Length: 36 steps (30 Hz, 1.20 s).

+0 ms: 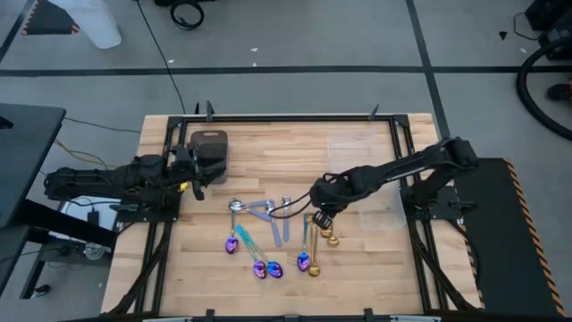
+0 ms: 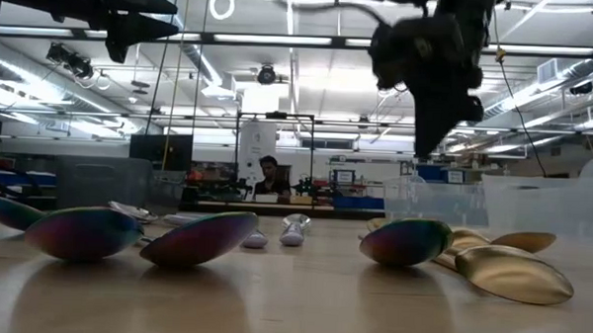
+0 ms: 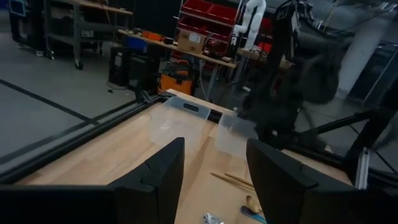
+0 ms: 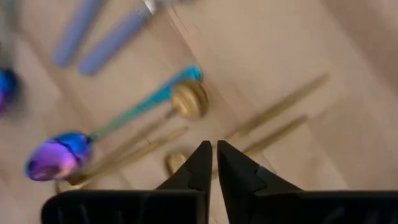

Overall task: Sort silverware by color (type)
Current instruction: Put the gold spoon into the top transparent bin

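Spoons (image 1: 273, 241) are lying in a loose cluster on the near half of the wooden table (image 1: 357, 277), still mixed by finish. At far left, the left gripper (image 1: 198, 172) is waiting at the table's left edge, just beside a dark tray (image 1: 210, 146); its fingers (image 3: 165, 165) are standing partly open and holding nothing. Moving rightward, purple-blue spoons (image 1: 234, 241) with teal handles are resting bowl-down toward the front edge, and the silver spoons (image 1: 259, 207) are lying just behind them. Further right, the gold spoons (image 1: 318, 250) are lying side by side with one purple-blue spoon (image 4: 59, 155) among them. The right gripper (image 1: 321, 220) is hovering directly over this gold group; its fingers (image 4: 200, 163) are nearly closed, leaving only a narrow slit, and nothing is visibly held between them. Clear containers (image 3: 180, 124) are standing toward the back of the table, apparently without spoons in them.

The step in hand appears to be the approach to a gold spoon. The next move will likely call for the right gripper to spread its fingers, descend astride a single thin handle (image 4: 283, 102) without catching its neighbours, and close.
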### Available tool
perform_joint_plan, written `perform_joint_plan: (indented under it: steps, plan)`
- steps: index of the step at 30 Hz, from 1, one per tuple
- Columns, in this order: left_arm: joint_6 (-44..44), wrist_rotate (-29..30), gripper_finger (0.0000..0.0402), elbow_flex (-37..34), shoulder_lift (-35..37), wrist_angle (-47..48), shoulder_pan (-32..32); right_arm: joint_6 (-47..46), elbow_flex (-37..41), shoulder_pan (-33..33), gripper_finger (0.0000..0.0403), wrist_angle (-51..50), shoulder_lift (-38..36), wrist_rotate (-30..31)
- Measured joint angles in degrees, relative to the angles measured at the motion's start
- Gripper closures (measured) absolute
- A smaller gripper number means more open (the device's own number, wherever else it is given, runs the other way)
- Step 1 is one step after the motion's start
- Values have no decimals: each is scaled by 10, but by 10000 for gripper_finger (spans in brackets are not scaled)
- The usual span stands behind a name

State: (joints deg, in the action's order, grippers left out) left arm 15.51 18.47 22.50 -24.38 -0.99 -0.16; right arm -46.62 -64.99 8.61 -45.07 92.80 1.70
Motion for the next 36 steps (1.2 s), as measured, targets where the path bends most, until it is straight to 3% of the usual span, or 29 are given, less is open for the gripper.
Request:
perform_joint_plan:
  steps: [11,18,30,36]
  plan:
    - [-32,38,219,0,0,-10,0,-105,-3,8,286,-16,89,-26]
    - [-33,49,219,0,0,-10,0,-137,-50,19,288,-47,135,29]
    - [-31,43,219,0,0,-8,-1,-158,-62,20,291,-58,186,4]
    - [-31,43,219,0,0,-8,-1,-166,-61,21,331,-49,185,1]
